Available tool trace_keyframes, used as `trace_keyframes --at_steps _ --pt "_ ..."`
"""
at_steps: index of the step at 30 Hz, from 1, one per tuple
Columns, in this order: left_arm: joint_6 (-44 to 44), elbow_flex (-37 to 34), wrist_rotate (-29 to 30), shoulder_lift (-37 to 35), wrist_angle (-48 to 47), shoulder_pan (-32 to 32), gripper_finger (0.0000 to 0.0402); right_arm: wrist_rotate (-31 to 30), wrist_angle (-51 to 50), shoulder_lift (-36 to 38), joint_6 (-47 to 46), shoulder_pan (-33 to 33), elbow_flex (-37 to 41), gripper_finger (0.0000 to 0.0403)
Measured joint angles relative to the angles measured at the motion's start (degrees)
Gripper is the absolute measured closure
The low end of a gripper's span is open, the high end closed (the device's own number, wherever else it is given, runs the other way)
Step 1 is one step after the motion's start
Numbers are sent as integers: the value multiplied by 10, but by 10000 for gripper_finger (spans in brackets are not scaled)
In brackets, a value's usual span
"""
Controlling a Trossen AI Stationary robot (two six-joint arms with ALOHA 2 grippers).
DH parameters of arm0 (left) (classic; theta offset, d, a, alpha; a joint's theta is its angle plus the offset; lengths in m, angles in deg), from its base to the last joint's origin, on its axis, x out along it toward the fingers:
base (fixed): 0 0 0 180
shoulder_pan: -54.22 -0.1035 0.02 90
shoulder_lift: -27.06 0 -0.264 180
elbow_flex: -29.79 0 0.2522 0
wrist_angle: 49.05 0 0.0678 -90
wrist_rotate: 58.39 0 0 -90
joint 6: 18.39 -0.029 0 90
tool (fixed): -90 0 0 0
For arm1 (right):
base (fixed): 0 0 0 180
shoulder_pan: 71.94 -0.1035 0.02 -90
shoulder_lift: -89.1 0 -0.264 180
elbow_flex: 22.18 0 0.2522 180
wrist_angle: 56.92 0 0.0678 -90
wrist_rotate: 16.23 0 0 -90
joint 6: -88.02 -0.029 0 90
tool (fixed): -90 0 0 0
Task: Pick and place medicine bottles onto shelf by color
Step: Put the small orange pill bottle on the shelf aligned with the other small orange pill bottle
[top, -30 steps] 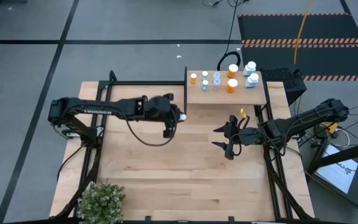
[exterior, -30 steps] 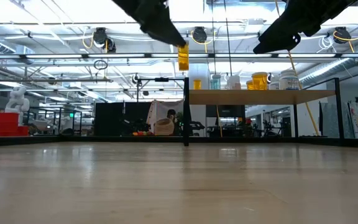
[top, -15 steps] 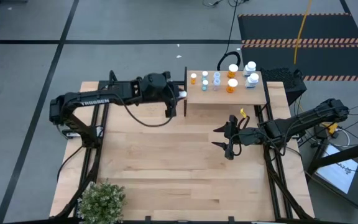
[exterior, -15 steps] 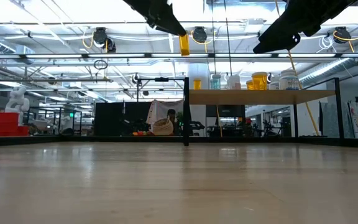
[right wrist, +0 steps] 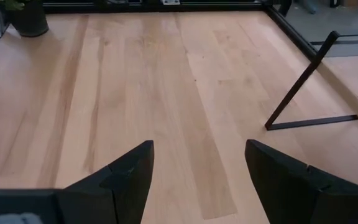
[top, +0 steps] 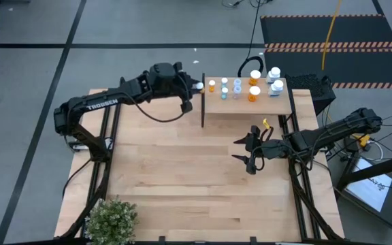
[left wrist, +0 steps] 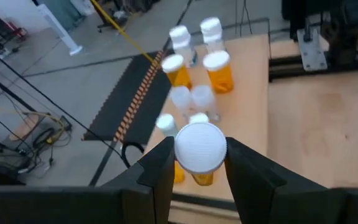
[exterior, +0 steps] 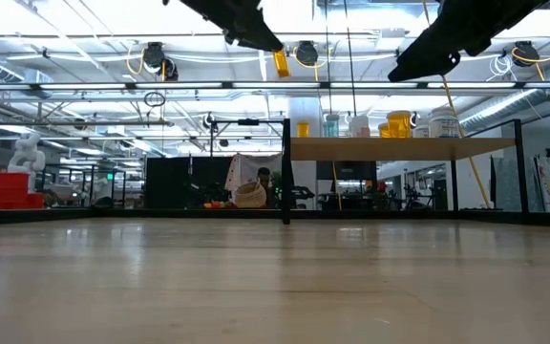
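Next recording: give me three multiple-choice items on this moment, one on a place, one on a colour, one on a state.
1. Where is the left gripper?
A. Over the potted plant
B. Raised at the shelf's left edge
C. Resting on the tabletop

2. What colour is the body of the bottle it holds?
A. Orange
B. Pale blue
C. Green

3. What state is the right gripper in?
A. Shut on a bottle
B. Open and empty
C. Shut on nothing

Answers: B, the high view puts it beside the shelf's black upright; A, the low view shows an orange body; B, the right wrist view shows only bare wood between its spread fingers.
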Motion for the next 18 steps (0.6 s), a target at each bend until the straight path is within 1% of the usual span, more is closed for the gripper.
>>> trace_keyframes --at_steps 2,5,10,18 --pt "-1 1 -9 10 20 -5 268 -14 0 0 4 0 0 154" --pt "1 0 -24 28 25 -18 268 -27 1 0 11 0 0 154" --pt "7 0 -55 64 56 -33 268 -29 4 0 18 0 0 154" --pt "12 -1 -72 108 89 -40 268 -30 4 0 22 0 0 154"
